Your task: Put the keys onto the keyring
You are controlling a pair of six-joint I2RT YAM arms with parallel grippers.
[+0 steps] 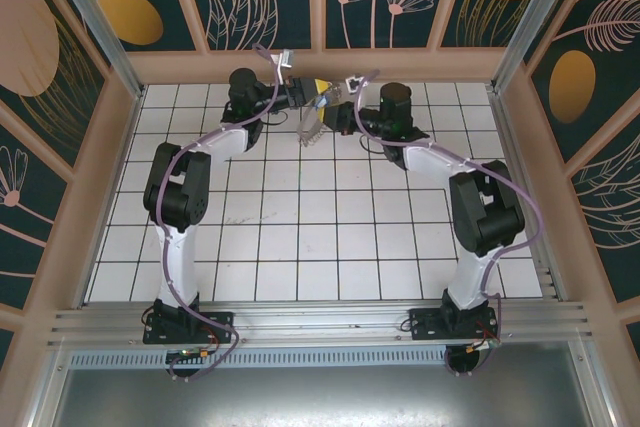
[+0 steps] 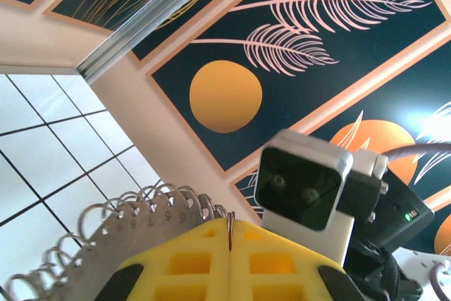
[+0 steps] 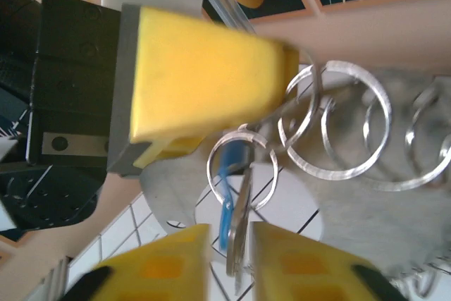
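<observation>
Fingers (image 2: 190,266) of left gripper (image 2: 230,225) clamp grey ring-edged metal keyring (image 2: 106,244); right gripper (image 3: 230,234) narrowly flanks blue-and-silver keys (image 3: 238,192), grip indeterminate, above open white-tiled table (image 1: 330,237).

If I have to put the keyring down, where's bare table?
The wide middle of the table, between the left arm and right arm and back to the near rail, is bare. So are the far corners by the side walls. It is crowded at the far middle, where the left gripper and right gripper meet at the keyring.
</observation>
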